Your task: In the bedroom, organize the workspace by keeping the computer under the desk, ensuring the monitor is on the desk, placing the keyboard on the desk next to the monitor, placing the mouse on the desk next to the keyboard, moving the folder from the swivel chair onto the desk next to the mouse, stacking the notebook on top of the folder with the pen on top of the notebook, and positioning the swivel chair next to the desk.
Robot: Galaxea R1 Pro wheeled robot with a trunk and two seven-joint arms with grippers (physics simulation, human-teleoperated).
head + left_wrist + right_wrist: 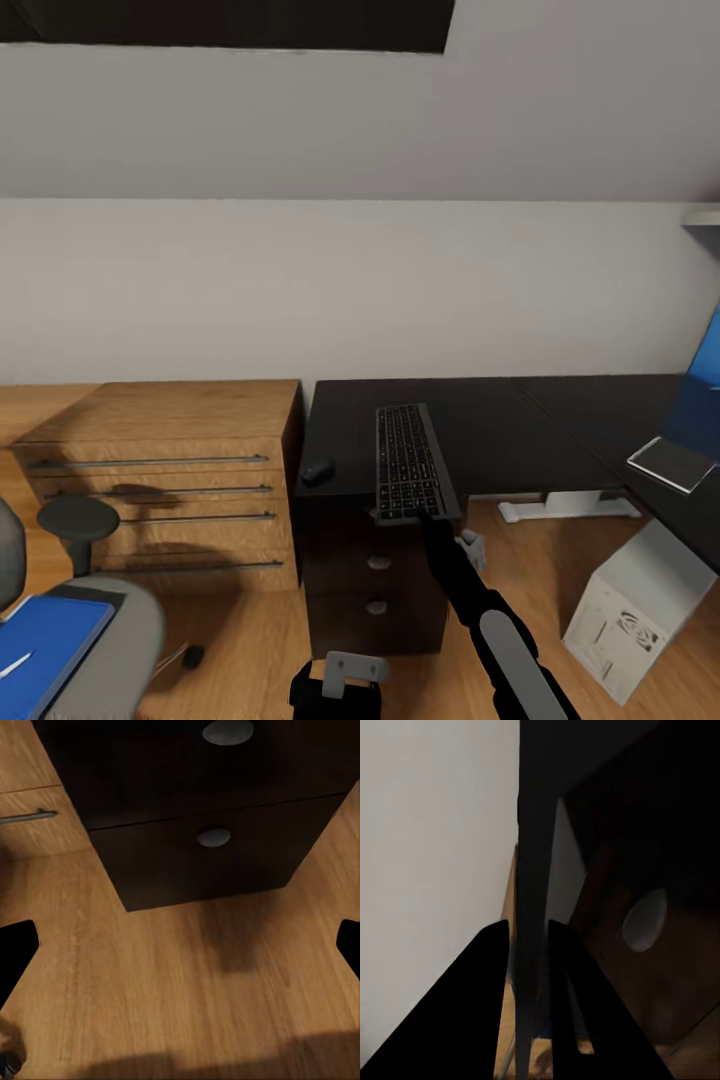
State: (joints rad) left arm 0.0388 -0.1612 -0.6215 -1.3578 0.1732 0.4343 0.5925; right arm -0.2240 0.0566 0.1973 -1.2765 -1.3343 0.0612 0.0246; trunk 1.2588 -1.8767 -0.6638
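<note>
The right end effector (pixel 432 516) was pinched on the near short edge of the keyboard (pixel 408 461), which was held up in the air above the glossy black counter (pixel 520 420); in the right wrist view the two dark fingers (pixel 484 1005) stood close on either side of a thin dark slab seen edge-on, so the grip looked clamped on the keyboard's rim. The left end effector (pixel 180 945) hung low over the wooden floor (pixel 187 990) in front of the drawers (pixel 214 836), its fingertips spread wide apart with nothing between them. The mouse (pixel 318 470) sat on the counter just left of the keyboard, near the corner. The folder (pixel 45 640) lay on the swivel chair (pixel 110 630) seat at lower left, with a thin white thing on it, possibly the pen. A grey flat book, probably the notebook (pixel 672 463), rested on the counter's right wing, and the computer (pixel 635 610) stood tilted on the floor beneath that wing. The monitor could not be made out. The main risk seemed to be the thin-edge hold: a sideways drag could twist the keyboard out of the fingers, and a swing leftward could knock the mouse off the corner.
</note>
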